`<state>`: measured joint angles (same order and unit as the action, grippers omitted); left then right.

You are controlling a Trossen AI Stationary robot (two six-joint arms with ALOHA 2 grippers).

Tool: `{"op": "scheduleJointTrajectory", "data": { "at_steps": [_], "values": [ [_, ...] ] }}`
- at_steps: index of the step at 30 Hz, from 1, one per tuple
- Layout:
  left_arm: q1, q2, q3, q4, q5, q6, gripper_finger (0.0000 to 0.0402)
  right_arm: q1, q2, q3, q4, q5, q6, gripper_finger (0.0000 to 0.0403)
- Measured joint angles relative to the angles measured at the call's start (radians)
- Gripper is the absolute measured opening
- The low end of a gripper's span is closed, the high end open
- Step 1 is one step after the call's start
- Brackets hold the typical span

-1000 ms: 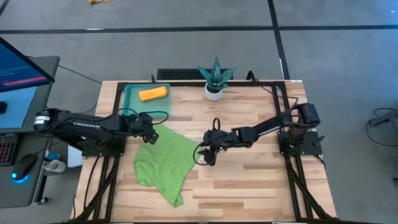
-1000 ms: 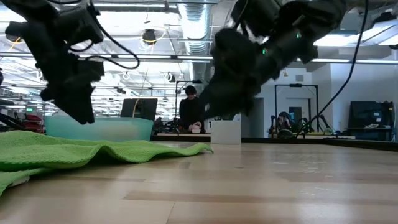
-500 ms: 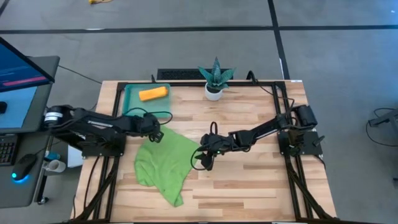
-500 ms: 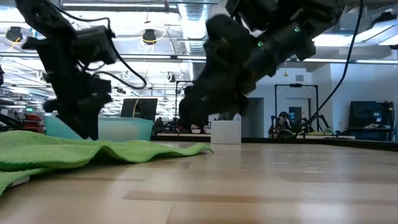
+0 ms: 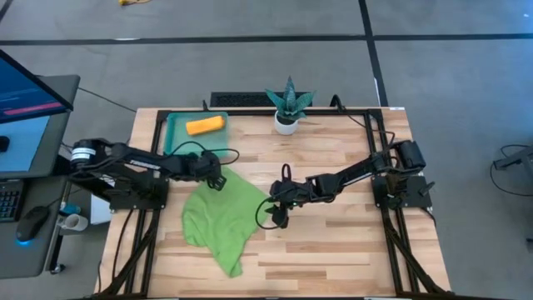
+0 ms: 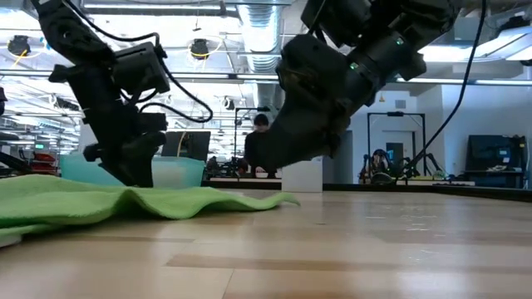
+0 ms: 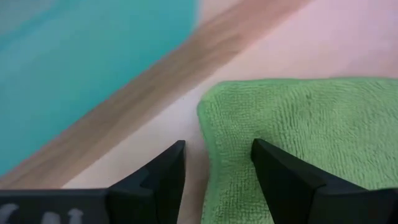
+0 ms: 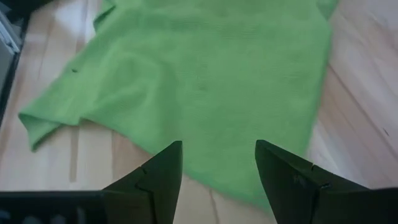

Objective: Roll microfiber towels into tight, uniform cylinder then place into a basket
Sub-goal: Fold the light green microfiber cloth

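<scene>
Landmark: green towel (image 5: pixel 223 218), lying loose and rumpled on the wooden table (image 5: pixel 333 250), not rolled.

- Left of the towel, past the table edge: monitor (image 5: pixel 25 87) and a mouse (image 5: pixel 32 223) on a side desk.
- Left gripper (image 5: pixel 215 178) sits at the towel's upper-left corner. Left wrist view shows its fingers (image 7: pixel 163 171) wide apart, straddling the towel's corner edge, nothing clamped. Low view shows it right down at the cloth; contact can't be confirmed.
- Basket (image 5: pixel 176 133) is beyond the towel's upper-left corner, at the table's back edge. The orange towel (image 5: pixel 205 125) lies inside it, already rolled into a short cylinder. In the left wrist view the teal basket wall (image 7: pixel 81 68) is just past the green towel corner, with a strip of bare wood between.
- Right gripper (image 5: pixel 275 213) is at the towel's right edge, just beside the cloth. Right wrist view: fingers (image 8: pixel 158 171) spread wide, towel edge between them and ahead, nothing held.
- Potted plant (image 5: pixel 288 107) in its white pot stands at the back edge, up and right of the towel, well apart from it.
- Low view: a person (image 6: pixel 259 149) in the room behind the table, far from the arms.
</scene>
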<state>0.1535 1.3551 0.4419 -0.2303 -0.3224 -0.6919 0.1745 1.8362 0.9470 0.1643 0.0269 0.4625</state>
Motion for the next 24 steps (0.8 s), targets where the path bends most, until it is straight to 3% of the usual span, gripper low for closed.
{"op": "scheduleJointTrajectory", "data": {
  "at_steps": [11, 16, 24],
  "values": [
    [-0.047, 0.011, 0.000, 0.152, 0.111, 0.139, 0.0178, -0.011, 0.000, 0.000, 0.000, 0.000, -0.003, 0.0224],
    [-0.064, 0.006, 0.044, 0.164, 0.074, 0.196, 0.0178, -0.013, 0.000, 0.000, 0.121, 0.000, -0.028, 0.0224],
    [-0.090, 0.005, 0.135, 0.073, 0.054, 0.276, 0.0178, 0.009, 0.010, 0.000, 0.142, 0.000, -0.020, 0.0221]
  ]
}}
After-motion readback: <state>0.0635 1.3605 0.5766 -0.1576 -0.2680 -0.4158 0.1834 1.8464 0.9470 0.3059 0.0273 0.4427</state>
